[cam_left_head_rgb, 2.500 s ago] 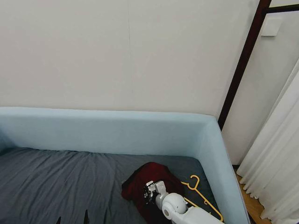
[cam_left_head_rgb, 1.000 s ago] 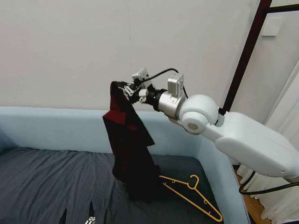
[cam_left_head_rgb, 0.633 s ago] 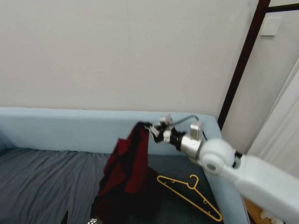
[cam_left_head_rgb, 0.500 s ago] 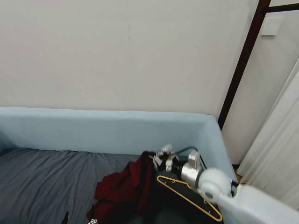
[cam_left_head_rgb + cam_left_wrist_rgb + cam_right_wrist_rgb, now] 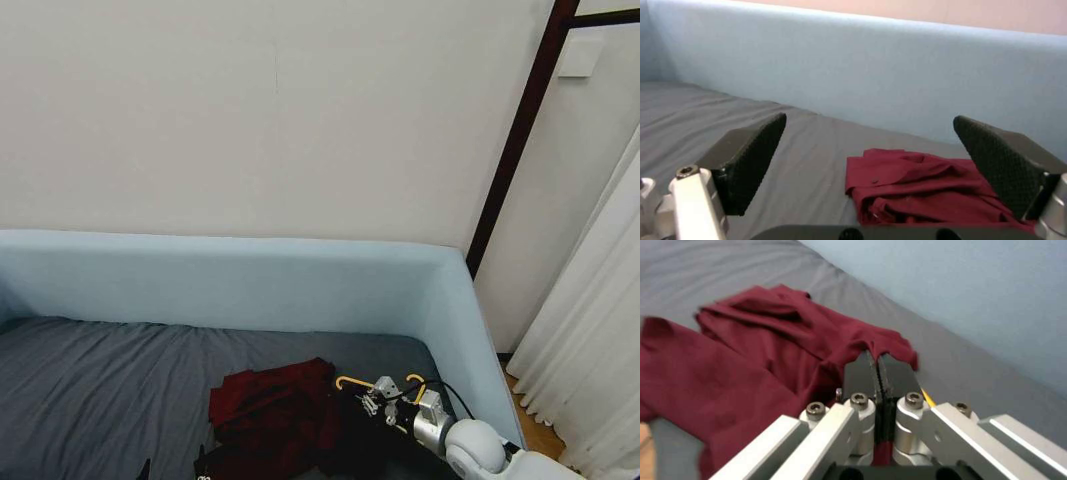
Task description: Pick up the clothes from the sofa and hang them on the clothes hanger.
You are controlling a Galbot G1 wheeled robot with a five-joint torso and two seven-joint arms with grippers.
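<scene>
Right gripper [image 5: 378, 392] pinched shut on the red shirt [image 5: 275, 415], low on the sofa [image 5: 100, 390].
You see the shirt heaped on the seat by the yellow hanger [image 5: 416, 379]; your left gripper [image 5: 870, 125] hangs wide open nearby.

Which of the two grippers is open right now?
The left gripper: its fingers are spread wide over the sofa. The right gripper is pinched shut on the red shirt.

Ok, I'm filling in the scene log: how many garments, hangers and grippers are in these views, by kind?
dark red garment: 1
yellow hanger: 1
grippers: 2, the right gripper shut on the garment, the left gripper open over the sofa seat
total: 4
</scene>
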